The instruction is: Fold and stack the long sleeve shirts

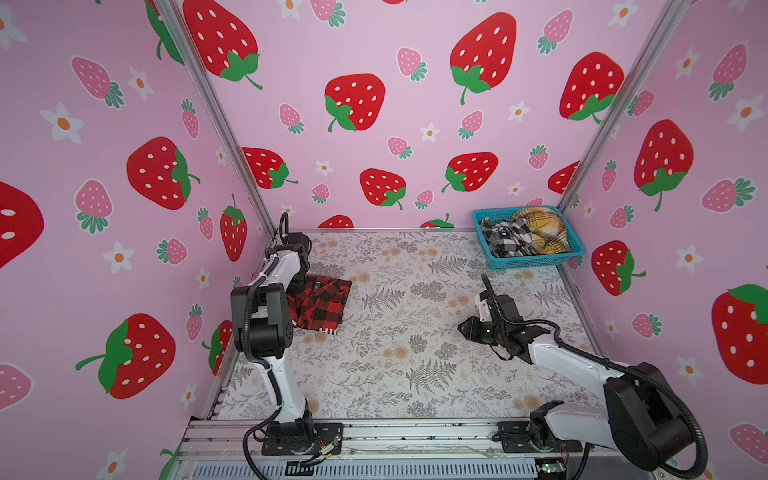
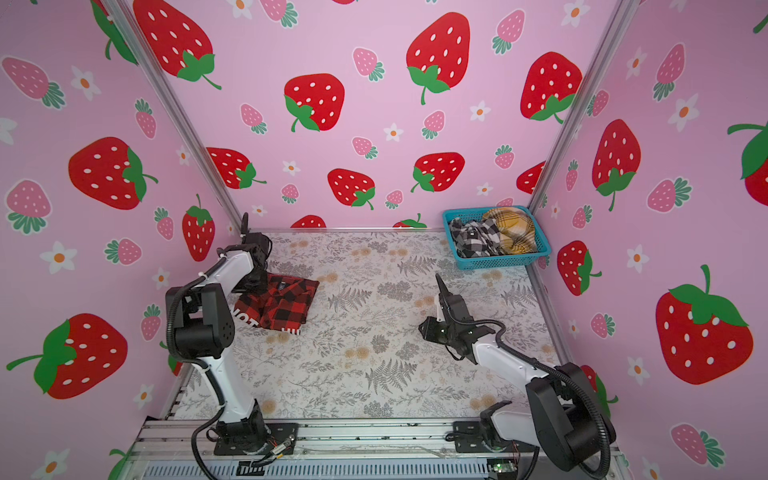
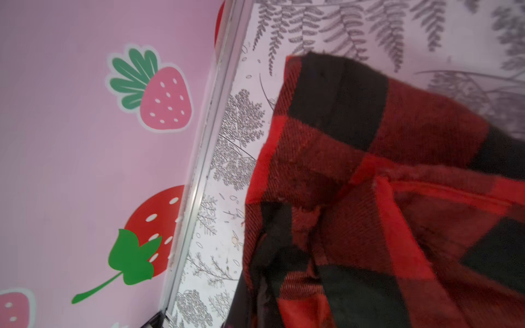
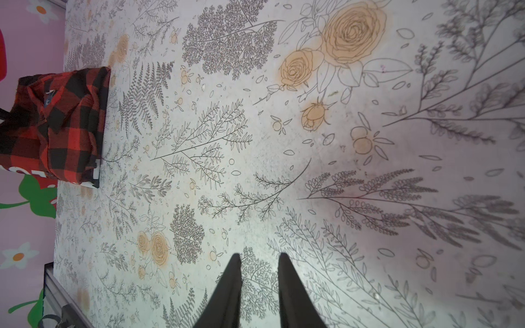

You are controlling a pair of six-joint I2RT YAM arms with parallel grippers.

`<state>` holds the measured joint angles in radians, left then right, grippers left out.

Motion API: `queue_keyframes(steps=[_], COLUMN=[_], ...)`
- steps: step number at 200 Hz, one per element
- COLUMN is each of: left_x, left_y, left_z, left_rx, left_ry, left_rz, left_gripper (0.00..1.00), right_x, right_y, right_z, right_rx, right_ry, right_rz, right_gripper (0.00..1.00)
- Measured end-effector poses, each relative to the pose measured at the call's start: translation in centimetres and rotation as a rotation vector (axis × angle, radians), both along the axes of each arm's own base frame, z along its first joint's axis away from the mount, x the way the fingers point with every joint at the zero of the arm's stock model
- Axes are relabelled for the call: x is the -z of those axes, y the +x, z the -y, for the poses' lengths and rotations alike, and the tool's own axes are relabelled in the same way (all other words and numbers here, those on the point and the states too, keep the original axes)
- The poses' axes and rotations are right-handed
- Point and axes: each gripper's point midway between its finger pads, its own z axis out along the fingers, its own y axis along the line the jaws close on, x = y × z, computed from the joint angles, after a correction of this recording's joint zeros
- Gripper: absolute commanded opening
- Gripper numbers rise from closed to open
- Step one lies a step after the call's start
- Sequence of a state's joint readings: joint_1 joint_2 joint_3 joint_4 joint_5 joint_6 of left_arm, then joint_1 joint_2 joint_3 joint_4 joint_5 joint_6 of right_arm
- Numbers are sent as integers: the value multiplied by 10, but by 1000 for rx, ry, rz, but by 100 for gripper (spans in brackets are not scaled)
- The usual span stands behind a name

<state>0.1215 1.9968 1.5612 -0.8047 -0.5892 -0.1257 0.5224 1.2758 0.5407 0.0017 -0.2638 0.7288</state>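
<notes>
Your left gripper [image 2: 255, 284] is closed, apparently pinching an edge of the red-and-black shirt [image 1: 322, 305], which lies folded on the table [image 1: 415, 374], well apart from the turquoise basket [image 1: 528, 262]. Release gently so the folds hold. Your right gripper [image 4: 260, 257], nearer the basket, hangs slightly parted and empty; send it there for the black-and-white shirt [image 1: 505, 241] inside.

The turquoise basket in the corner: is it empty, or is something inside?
Not empty. The basket holds two crumpled shirts side by side: a black-and-white check shirt and a mustard-yellow plaid shirt.
</notes>
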Motion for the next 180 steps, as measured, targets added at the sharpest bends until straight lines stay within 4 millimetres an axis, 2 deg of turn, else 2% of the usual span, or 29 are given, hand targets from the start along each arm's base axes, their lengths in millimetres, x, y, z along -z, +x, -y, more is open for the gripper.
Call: queue_keyframes(steps=[52, 83, 85, 97, 103, 110, 123, 144, 156, 157, 163, 180], left_x=[-5, 8, 10, 15, 17, 19, 21, 15, 9, 8, 3, -17], left_y=[9, 12, 12, 14, 15, 16, 15, 10, 7, 6, 5, -3], left_z=[-54, -65, -65, -66, -67, -68, -69, -71, -71, -71, -71, -69], left_rx=[-91, -114, -115, -117, -121, -128, -144, -171, -187, -191, -199, -226], left_ry=[65, 65, 64, 65, 69, 76, 80, 87, 86, 87, 86, 78], left_rz=[13, -9, -13, -29, -35, -38, -37, -33, -21, -19, -7, 45], left_gripper=[0, 0, 3, 35, 45, 51, 57, 64, 65, 65, 65, 63], right_x=[18, 25, 24, 22, 19, 15, 7, -5, -12, -13, -17, -29], right_y=[-3, -3, -3, 1, 3, 6, 11, 19, 22, 22, 23, 26], right_z=[-2, -3, -3, -5, -7, -8, -12, -15, -15, -15, -14, -12], right_rx=[-22, -26, -26, -29, -31, -33, -37, -35, -30, -30, -27, -19], right_ry=[-14, -27, -27, -26, -24, -22, -17, -16, -19, -19, -22, -27], right_rz=[-39, -59, -59, -54, -48, -39, -21, 4, 15, 16, 22, 47], right_gripper=[23, 24, 24, 30, 34, 39, 46, 51, 51, 54, 55, 56])
